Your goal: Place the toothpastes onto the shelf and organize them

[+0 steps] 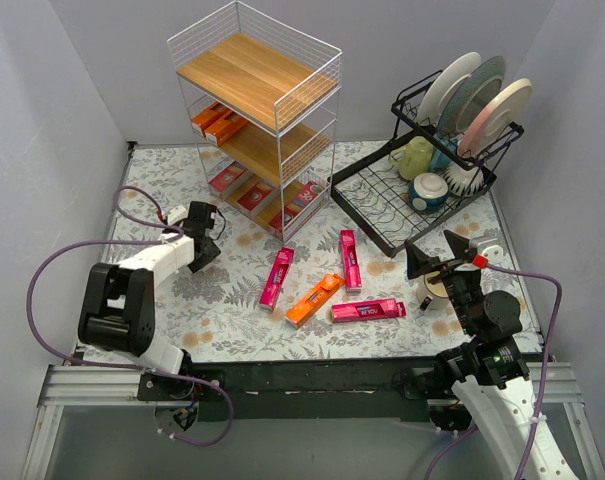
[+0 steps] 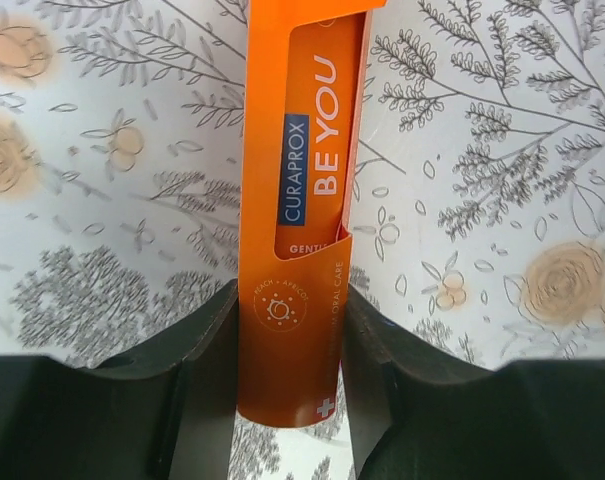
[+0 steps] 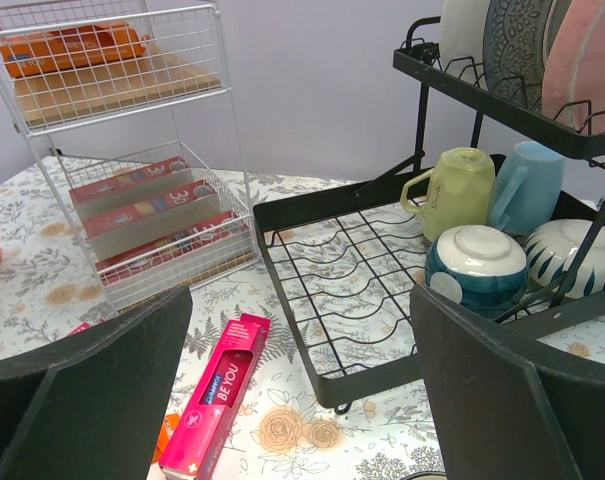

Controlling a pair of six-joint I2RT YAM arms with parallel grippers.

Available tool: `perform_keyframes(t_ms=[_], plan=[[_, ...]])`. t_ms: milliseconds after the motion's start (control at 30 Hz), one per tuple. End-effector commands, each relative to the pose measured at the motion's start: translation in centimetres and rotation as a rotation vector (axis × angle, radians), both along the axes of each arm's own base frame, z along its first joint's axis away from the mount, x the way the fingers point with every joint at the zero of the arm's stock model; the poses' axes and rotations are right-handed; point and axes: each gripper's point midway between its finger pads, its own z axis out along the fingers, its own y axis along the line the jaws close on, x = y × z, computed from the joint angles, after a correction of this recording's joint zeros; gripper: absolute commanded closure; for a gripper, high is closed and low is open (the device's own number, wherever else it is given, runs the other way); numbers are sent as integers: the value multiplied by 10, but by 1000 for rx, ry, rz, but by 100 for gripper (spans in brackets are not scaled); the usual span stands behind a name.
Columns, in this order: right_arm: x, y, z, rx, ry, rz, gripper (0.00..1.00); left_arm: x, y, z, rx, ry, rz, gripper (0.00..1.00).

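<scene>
The left tool is clamped on the near end of an orange toothpaste, one finger against each long edge, with the worktop beneath; whether the box is lifted clear I cannot tell. The shelf stands ahead of this tool and to its right, with orange boxes on its middle board; best to carry the box level and slide it in lengthwise beside them, clearing the wire rim. The right tool gapes wide, holding nothing.

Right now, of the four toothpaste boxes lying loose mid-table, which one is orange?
The diagonal box in the middle of the group is the only orange one; the left box, the far box and the near-right box are pink.
</scene>
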Motion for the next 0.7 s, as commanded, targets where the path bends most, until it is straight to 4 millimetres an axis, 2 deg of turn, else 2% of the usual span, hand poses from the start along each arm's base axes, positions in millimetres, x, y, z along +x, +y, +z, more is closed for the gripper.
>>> perform_keyframes(t_ms=[0,33,133,167,233,267,333,367,400,500,533,667], plan=[[-5,-1,25,28,-75,1,1,-4,4,45,18,-80,-13,67],[-4,-1,24,27,-71,1,1,-1,4,64,18,-125,-24,67],[-4,-1,25,25,-71,2,1,3,2,96,37,-185,-103,66],[-4,0,25,22,-71,5,2,7,2,120,57,-241,-153,66],[-4,0,23,20,-68,4,1,11,-6,146,51,-302,-243,65],[-4,0,24,20,-70,7,1,13,-10,170,75,-354,-318,65],[-3,1,24,17,-68,10,1,18,-26,197,48,-418,-433,64],[-3,1,22,15,-64,10,1,23,-34,224,39,-485,-476,64],[-2,1,23,13,-64,10,2,24,-48,234,16,-505,-574,64],[-2,1,23,12,-64,8,2,37,-66,268,19,-569,-695,63],[-3,1,24,11,-66,9,1,39,-78,274,-5,-583,-758,62],[-3,-1,24,10,-67,-1,2,59,-99,290,0,-611,-866,61]])
